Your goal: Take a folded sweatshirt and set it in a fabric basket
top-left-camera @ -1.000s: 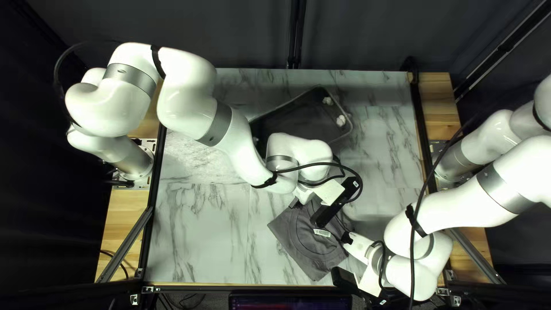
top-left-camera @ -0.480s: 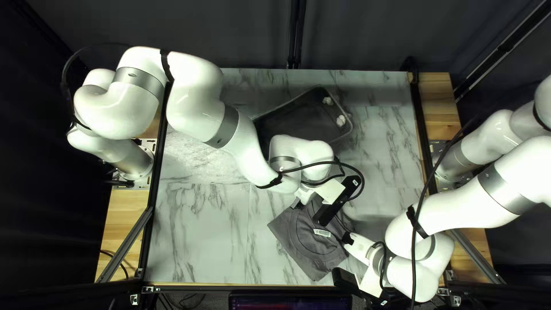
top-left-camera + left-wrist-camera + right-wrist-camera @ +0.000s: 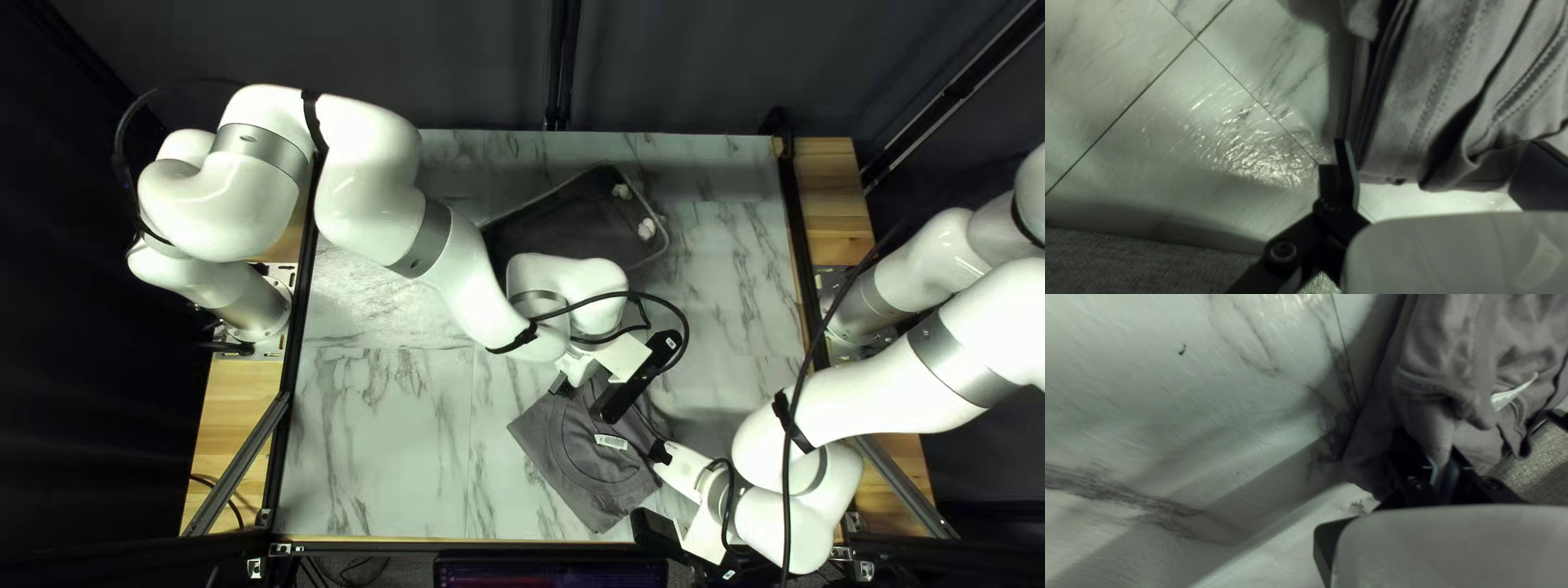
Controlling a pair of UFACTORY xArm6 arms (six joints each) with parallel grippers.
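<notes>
The left arm has shifted only slightly over the last half second: its gripper is still over the same spot, while the right arm looks almost unmoved. The folded dark grey sweatshirt (image 3: 566,457) keeps its outline on the white marble-patterned table (image 3: 403,446), so this looks like fine alignment before the lift.

The right gripper (image 3: 1429,443) pinches a bunched fold at the sweatshirt's edge, with cloth running up between its black fingers. The left gripper (image 3: 1438,142) is spread wide, one finger just beside the layered edge and the cloth reaching into the gap. The sweatshirt therefore lies between the two grippers, held at one end only, its pale label (image 3: 611,441) just ahead of the right gripper.

The dark grey fabric basket (image 3: 566,223) stands beyond the left gripper, toward the far edge, partly hidden under the left arm. Nothing is in it as far as can be seen, so the task seems to be at the grasping step. Next, the left gripper likely needs to close on all the layers before both arms rise together; catching only the top ones could let the fold open or sag.
</notes>
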